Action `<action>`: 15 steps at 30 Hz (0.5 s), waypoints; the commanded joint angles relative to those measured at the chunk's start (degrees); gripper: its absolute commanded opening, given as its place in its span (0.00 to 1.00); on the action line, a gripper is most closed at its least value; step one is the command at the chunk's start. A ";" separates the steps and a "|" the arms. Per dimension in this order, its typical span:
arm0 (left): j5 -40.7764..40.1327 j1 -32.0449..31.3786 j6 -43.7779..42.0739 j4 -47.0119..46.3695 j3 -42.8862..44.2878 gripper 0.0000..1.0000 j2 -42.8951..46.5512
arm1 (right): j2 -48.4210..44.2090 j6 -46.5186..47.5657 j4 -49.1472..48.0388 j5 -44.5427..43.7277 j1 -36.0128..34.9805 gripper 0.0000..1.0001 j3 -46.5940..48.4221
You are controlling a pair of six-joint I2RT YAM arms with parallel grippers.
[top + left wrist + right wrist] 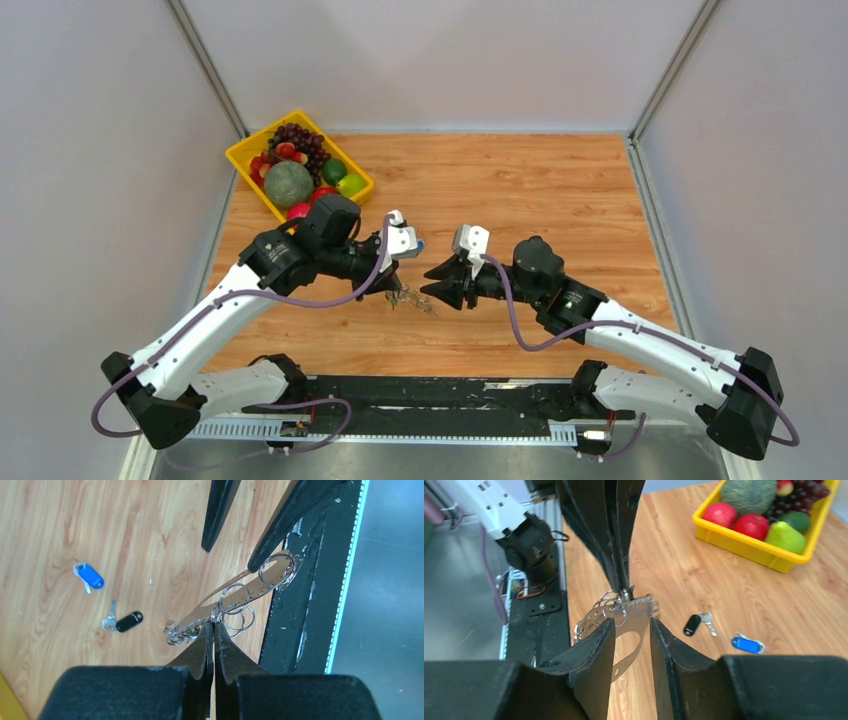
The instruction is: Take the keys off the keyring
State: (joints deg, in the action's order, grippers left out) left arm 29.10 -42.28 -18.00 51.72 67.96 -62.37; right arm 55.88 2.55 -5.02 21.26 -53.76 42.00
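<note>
My left gripper is shut on the keyring, a bunch of silver wire rings threaded on a flat metal band, held above the table. It shows small in the top view, with the left gripper above it. My right gripper is open, with its fingers just short of the band, facing the left gripper. Two keys lie loose on the wood: one with a black tag and one with a blue tag. I cannot make out keys on the held bunch.
A yellow basket of fruit stands at the back left, and its rim also shows in the right wrist view. A black rail runs along the table's near edge, just below the held bunch. White walls enclose the table.
</note>
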 commanded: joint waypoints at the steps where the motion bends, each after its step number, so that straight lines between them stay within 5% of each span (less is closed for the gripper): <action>1: 6.74 -0.24 -9.63 0.27 2.62 0.00 2.86 | 0.68 0.73 -6.99 9.87 -0.01 0.35 -1.31; 15: 11.69 -1.26 -14.47 1.09 2.26 0.00 3.60 | 3.56 1.50 -13.95 13.67 -1.31 0.31 -1.74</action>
State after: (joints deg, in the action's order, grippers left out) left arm 37.65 -43.03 -29.85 53.15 68.12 -59.46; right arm 58.39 3.33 -14.52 32.67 -54.37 39.66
